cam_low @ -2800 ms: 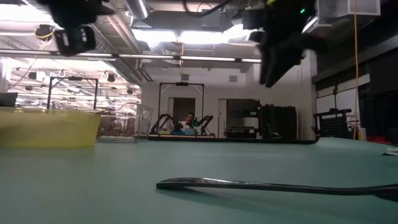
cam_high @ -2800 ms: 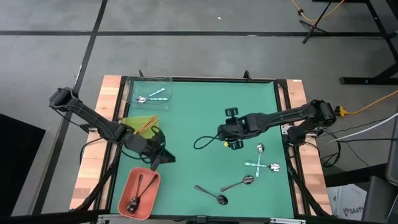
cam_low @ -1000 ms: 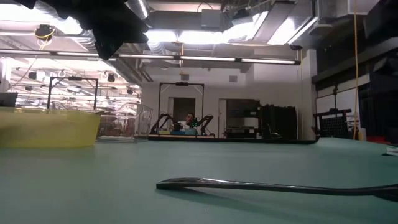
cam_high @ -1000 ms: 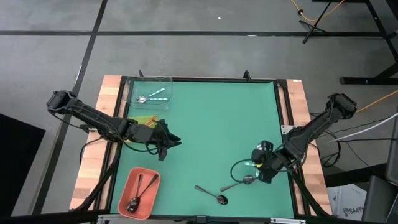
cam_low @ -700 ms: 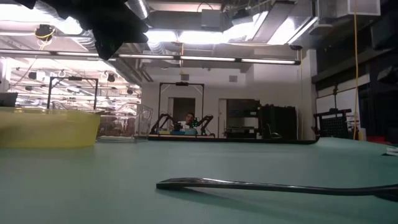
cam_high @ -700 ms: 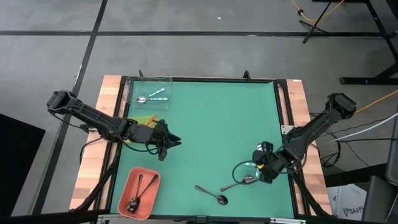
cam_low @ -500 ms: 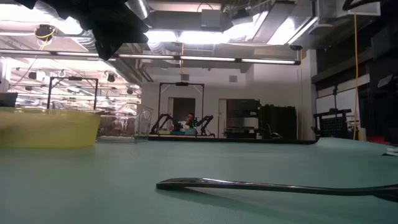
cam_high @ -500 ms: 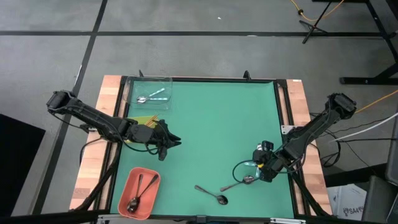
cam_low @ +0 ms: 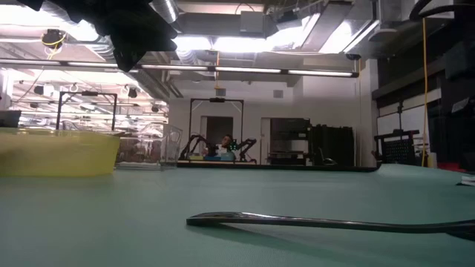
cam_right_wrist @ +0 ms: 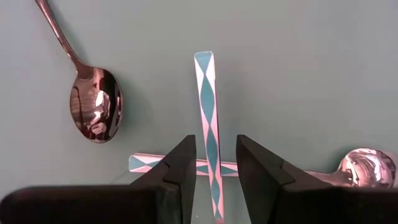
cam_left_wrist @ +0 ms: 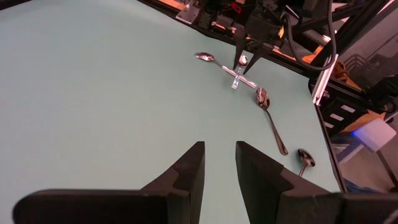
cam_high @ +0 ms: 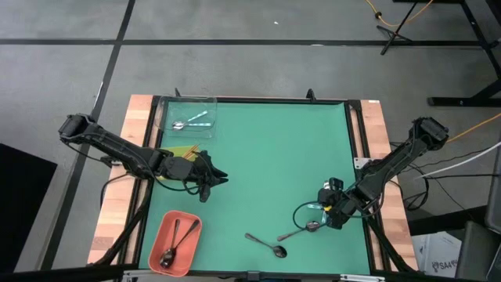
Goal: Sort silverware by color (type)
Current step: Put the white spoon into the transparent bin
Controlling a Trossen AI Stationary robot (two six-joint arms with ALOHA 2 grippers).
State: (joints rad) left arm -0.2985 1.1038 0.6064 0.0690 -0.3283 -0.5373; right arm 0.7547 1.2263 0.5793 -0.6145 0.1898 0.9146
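High view: right claw [cam_high: 332, 213] hovering over crossed silver spoons near the desk [cam_high: 274, 157] right edge, left claw [cam_high: 205, 178] idling by the yellow tray [cam_high: 174, 150], middle wide open. Right wrist view: fingers parted, straddling the patterned spoon handle [cam_right_wrist: 207, 112], not clenching yet; holding still, avoiding the crossing spoon [cam_right_wrist: 249, 168] beneath.

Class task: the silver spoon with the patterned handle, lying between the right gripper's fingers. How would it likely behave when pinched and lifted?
The patterned-handle spoon looks like thin polished metal, so probably stiff, light and slippery. Lying flat on the green mat, it gives the right gripper little edge to pinch. It crosses a second spoon, which may shift.
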